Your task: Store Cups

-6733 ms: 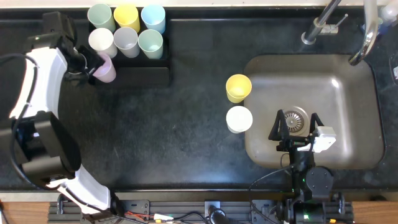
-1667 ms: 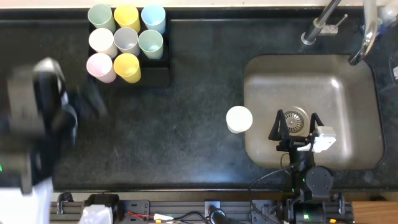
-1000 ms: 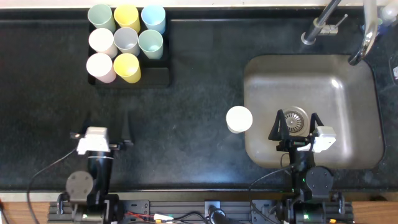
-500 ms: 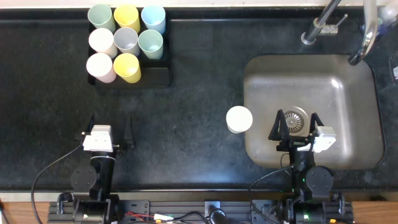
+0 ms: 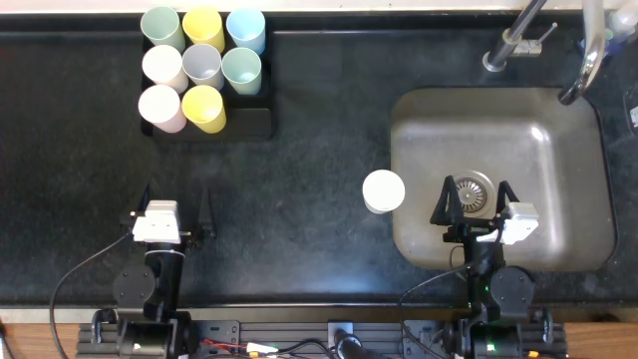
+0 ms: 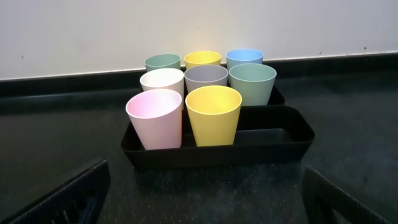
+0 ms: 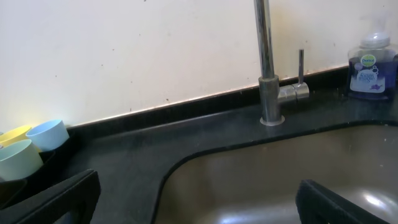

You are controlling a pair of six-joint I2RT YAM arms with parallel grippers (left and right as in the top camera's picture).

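The tabletop (image 5: 299,199) looks like dark, finely speckled stone with a grainy, low-sheen face. The sink (image 5: 558,130) is brushed metal, dully reflective; the tap (image 7: 266,62) is brighter polished metal. The cups (image 6: 214,112) are smooth matt plastic. Their tray (image 6: 273,146) is black matt plastic. The bottle (image 7: 371,68) is clear glossy plastic.

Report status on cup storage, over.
Left end effector and right end effector open, empty. Eight cups in tray, white cup on counter by sink. Nothing between it and tray.
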